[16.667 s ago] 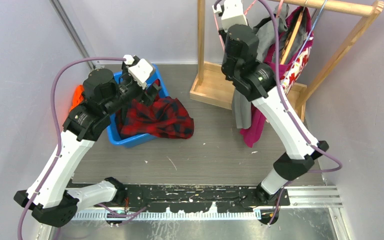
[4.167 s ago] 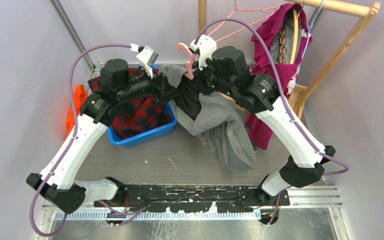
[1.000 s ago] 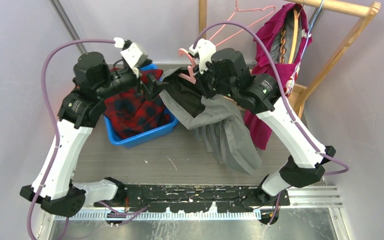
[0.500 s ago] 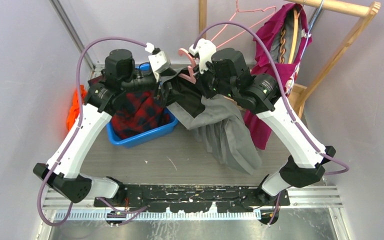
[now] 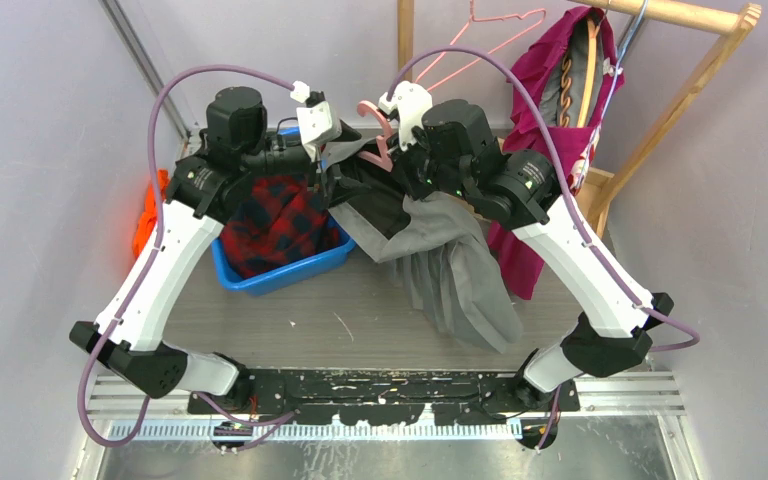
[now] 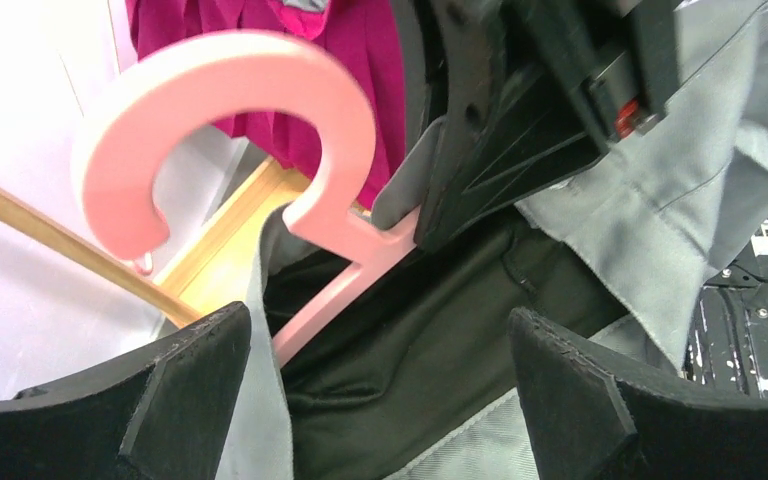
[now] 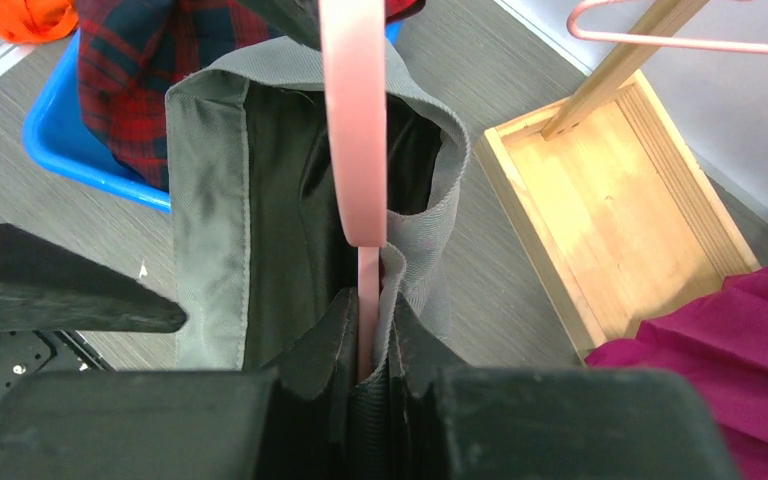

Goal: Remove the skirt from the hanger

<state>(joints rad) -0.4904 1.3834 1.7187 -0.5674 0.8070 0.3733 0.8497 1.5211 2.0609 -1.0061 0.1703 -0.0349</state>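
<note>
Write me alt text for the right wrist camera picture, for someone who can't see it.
The right gripper pinches a pink hanger whose grey skirt hangs open around it, dark lining showing. Behind sit a blue bin of red plaid cloth and a wooden rack base.

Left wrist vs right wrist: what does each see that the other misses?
Only left wrist: the right gripper seen from outside, jaws shut on the pink hanger just below its hook. Only right wrist: the blue bin, the plaid cloth in it and an orange cloth. Both: the hanger, the grey skirt and the magenta garment.
</note>
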